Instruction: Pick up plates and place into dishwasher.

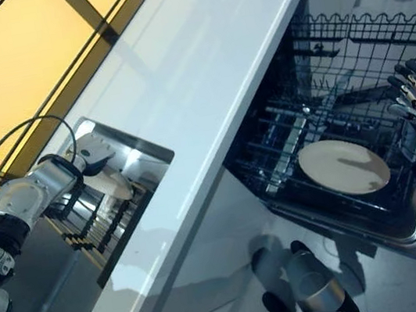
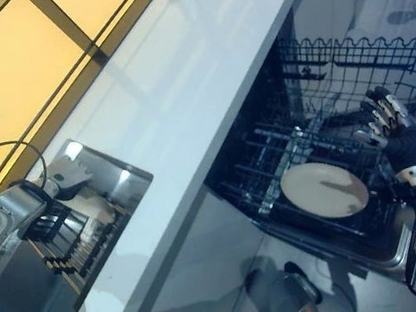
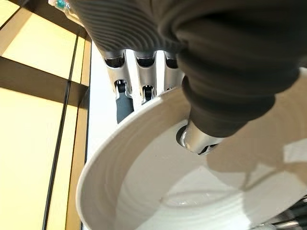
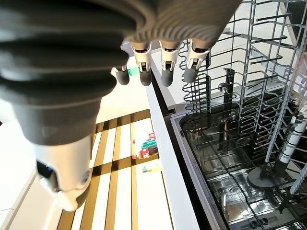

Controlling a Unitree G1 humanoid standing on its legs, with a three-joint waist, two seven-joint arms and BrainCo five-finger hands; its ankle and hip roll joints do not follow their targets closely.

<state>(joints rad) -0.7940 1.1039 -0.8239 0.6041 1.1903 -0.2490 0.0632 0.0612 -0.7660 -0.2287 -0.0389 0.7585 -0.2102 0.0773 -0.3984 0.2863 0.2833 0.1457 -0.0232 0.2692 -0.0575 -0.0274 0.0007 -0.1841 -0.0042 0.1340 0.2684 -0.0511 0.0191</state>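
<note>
A long white counter point(image 1: 205, 85) runs corner to corner across the head views, smooth and shiny. Beside it the dishwasher point(image 1: 410, 231) stands open, w/ black wire racks point(image 1: 349, 46) full of thin prongs and a shiny metal tub under them. One round plate point(image 1: 343, 166) lies nearly flat in the lower rack, face up, cream and smooth; being round it has no long side. The right hand point(image 2: 387, 123) hangs just past that plate's far edge, over the rack, not touching it. Its fingers point(image 4: 165, 72) are straight and spread, holding nothing. On the other side of the counter is a sink point(image 1: 148, 151) w/ shiny metal walls and a dark drying rack point(image 1: 96, 225) w/ slots inside. The left hand point(image 1: 93, 152) is down in the sink, clamped on a 2nd white plate point(image 3: 144, 177). In the left wrist view the fingers point(image 3: 144, 76) go behind the plate's rim and the thumb point(image 3: 199, 139) presses on its inner face, so the rim is pinched between them. This plate has fine ridged rings round its edge and a smooth, glossy middle. It looks tipped up on edge, but can't tell exactly how far.
</note>
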